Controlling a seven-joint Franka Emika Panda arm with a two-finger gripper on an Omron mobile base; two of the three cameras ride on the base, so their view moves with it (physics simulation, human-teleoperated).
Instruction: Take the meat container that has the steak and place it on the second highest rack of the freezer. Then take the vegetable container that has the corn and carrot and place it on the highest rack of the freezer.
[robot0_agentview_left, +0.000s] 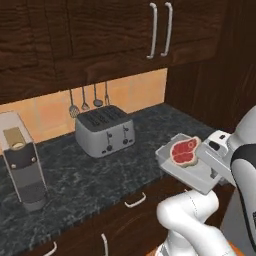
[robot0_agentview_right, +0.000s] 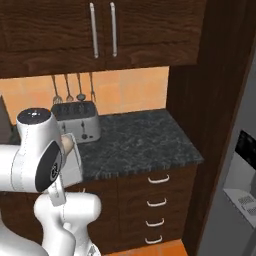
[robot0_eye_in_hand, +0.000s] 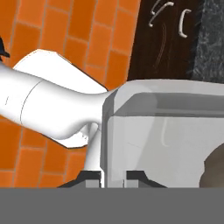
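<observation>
Shallow light-grey rectangular meat container (robot0_agentview_left: 200, 170), smooth w/ rounded corners & a low rim, is held up in the air off the counter edge, tilted. In it lies the flat red steak (robot0_agentview_left: 183, 152), marbled, pale cream edge, near the tray's far end. Two-finger gripper (robot0_eye_in_hand: 114, 177), small dark tips, is clamped narrow on the tray's rim: in hand view one tip sits each side of the thin grey wall, tray's translucent-looking inside stretching away from the fingers. Steak is thus beyond the grip point, not touched by the fingers.

Below/behind: dark speckled stone-look countertop (robot0_agentview_left: 95, 170), matte. On it a boxy brushed-silver four-slot toaster (robot0_agentview_left: 105, 131) near the wall, and a tall grey coffee machine (robot0_agentview_left: 22, 167) at left. Dark wood-grain upper cabinets (robot0_agentview_left: 100, 30) w/ curved metal handles; orange tiled backsplash (robot0_agentview_left: 130, 92) w/ hanging metal utensils (robot0_agentview_left: 90, 102). Right base view: light-grey fridge front (robot0_agentview_right: 240, 190) at far right, well apart from tray.
</observation>
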